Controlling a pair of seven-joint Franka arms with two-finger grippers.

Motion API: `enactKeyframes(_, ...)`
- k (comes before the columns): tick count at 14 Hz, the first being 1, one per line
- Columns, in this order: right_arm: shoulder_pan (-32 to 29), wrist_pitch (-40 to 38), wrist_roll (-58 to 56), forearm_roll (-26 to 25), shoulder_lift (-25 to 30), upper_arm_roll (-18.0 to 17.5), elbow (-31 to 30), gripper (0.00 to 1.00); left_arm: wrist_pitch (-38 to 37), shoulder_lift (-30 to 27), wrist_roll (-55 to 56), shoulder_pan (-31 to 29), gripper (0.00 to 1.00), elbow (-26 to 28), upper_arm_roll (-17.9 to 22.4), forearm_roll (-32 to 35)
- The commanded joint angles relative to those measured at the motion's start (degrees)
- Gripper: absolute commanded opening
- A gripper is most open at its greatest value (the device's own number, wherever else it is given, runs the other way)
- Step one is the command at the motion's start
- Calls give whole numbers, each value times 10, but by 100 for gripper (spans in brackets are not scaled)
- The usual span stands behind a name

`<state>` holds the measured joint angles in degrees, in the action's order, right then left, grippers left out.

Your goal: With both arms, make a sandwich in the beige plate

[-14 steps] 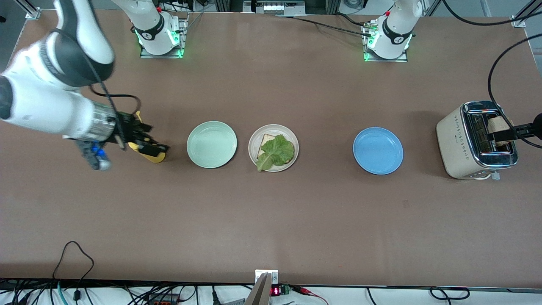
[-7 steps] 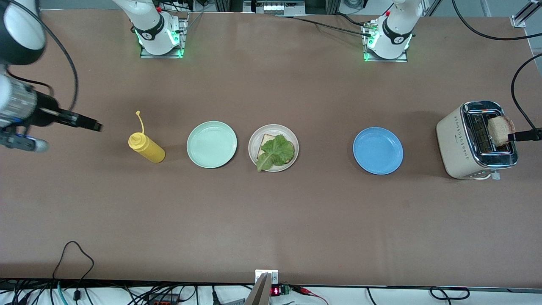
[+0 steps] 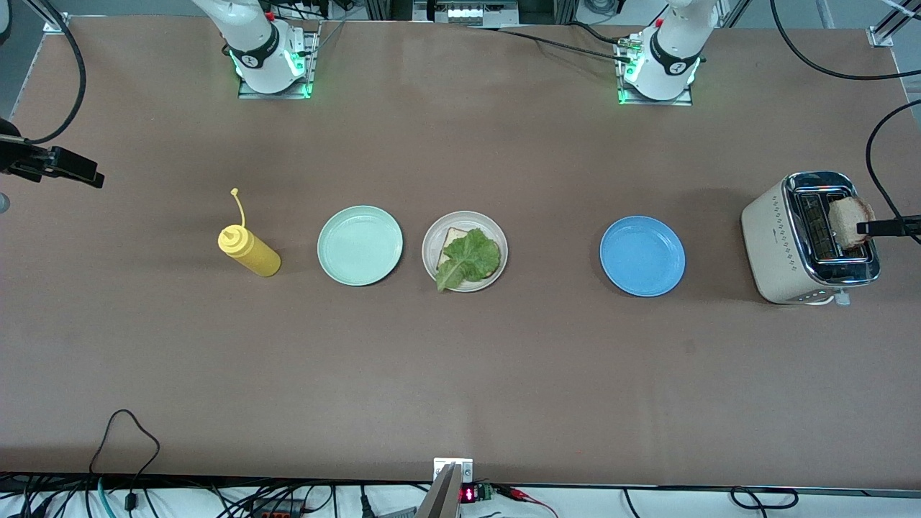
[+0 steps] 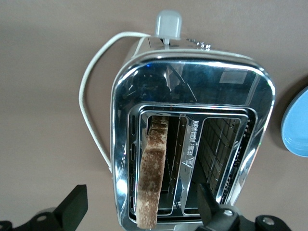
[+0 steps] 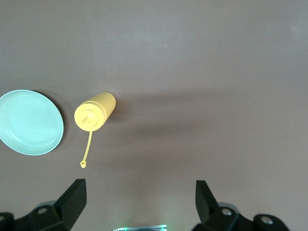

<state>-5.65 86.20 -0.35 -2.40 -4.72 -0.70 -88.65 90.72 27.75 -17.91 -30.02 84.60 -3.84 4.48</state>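
Looking down from the front camera, the beige plate point(image 3: 465, 251) serves as the landmark: it holds one bread slice point(image 3: 452, 238) with a lettuce leaf point(image 3: 468, 258) lying over it. The mint green plate point(image 3: 360, 245) sits just beside it toward the right arm's end, the yellow sauce bottle point(image 3: 249, 251) next in that direction. The blue plate point(image 3: 642, 256) lies toward the left arm's end, the toaster point(image 3: 810, 237) well past it. A second bread slice point(image 3: 849, 221) stands in a toaster slot, with the left gripper point(image 3: 889, 228) over it. The right gripper point(image 3: 66, 167) hangs at the right arm's end of the table.

In the left wrist view, the left gripper's fingers point(image 4: 73, 208) stand wide apart, straddling the upright slice without touching it.

In the right wrist view, the right gripper's fingers point(image 5: 73, 200) are spread wide, holding nothing, above the bare table point(image 5: 202, 72) near the bottle.
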Motion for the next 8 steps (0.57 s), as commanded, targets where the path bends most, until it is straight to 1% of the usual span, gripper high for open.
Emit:
enactKeyframes(1,-2,-11,-8,-2,-3,2,9,100,-8,-5,-13,-5,100,18,-8,-12)
enactKeyframes(4,-5,-17,-7,-1,-4,6,10,100,-14,-6,-14,-5,100,23,-10,-12)
enactKeyframes(6,-2,-20,-5,0,-1,3,9,100,-14,-5,-15,-5,96,25,-10,-12)
enactKeyframes(7,0,-34,-5,0,0,2,9,100,-15,-5,-15,-5,92,25,-10,-12)
enactKeyframes(8,2,-64,3,2,1,-1,9,100,-17,-6,-16,-5,90,25,-10,-12)
